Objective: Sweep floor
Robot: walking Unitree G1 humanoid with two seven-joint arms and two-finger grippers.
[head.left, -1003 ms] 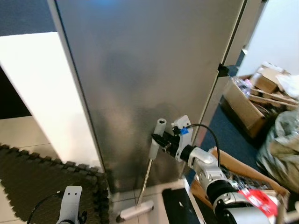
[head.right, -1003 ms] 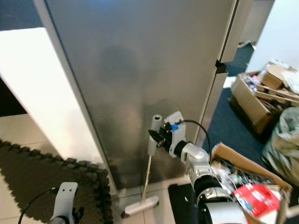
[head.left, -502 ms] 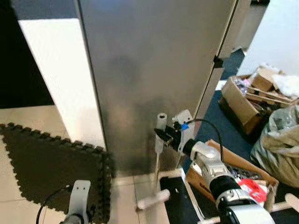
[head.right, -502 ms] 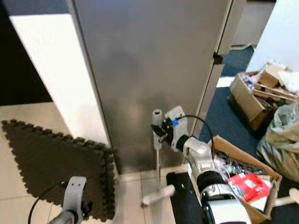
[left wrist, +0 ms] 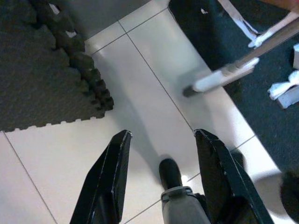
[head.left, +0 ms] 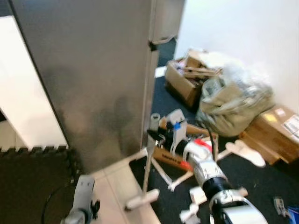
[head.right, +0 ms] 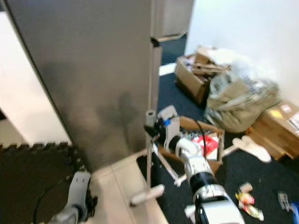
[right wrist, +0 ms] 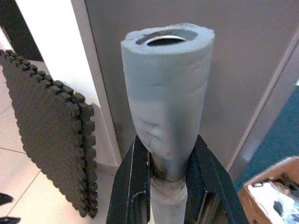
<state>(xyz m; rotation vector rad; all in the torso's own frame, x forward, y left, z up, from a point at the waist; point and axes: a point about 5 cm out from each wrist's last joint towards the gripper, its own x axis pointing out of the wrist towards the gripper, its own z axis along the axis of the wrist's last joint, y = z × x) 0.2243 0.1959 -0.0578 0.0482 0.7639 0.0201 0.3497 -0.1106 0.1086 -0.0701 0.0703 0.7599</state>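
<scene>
My left hand (left wrist: 161,175) hangs low at about seven o'clock in my head view, its two black fingers (left wrist: 112,177) spread apart with nothing between them, over the pale floor tiles (left wrist: 140,116). The dark foam mat (head.left: 28,182) with its toothed edge lies on the floor out toward nine o'clock, its edge just beside the tall grey metal panel (head.left: 93,70) that rises at twelve o'clock. Near the centre of my view stands the broom (head.left: 147,161), roughly upright and tilted a little; its pale head (head.left: 141,199) rests on the tiles at six o'clock, right at the border of the dark blue carpet (head.left: 252,172). My right hand (head.left: 158,135) is clenched on the broom's grey foam grip (right wrist: 166,93), the fingers pressing it from both sides just under its open top end. Toward two o'clock lie an open cardboard box (head.right: 194,77) stuffed with scraps, a bulging olive bag (head.left: 231,105) just beside it, and another box (head.left: 275,130) at three o'clock. Bits of litter (head.right: 247,205) are scattered on the carpet at four o'clock.
</scene>
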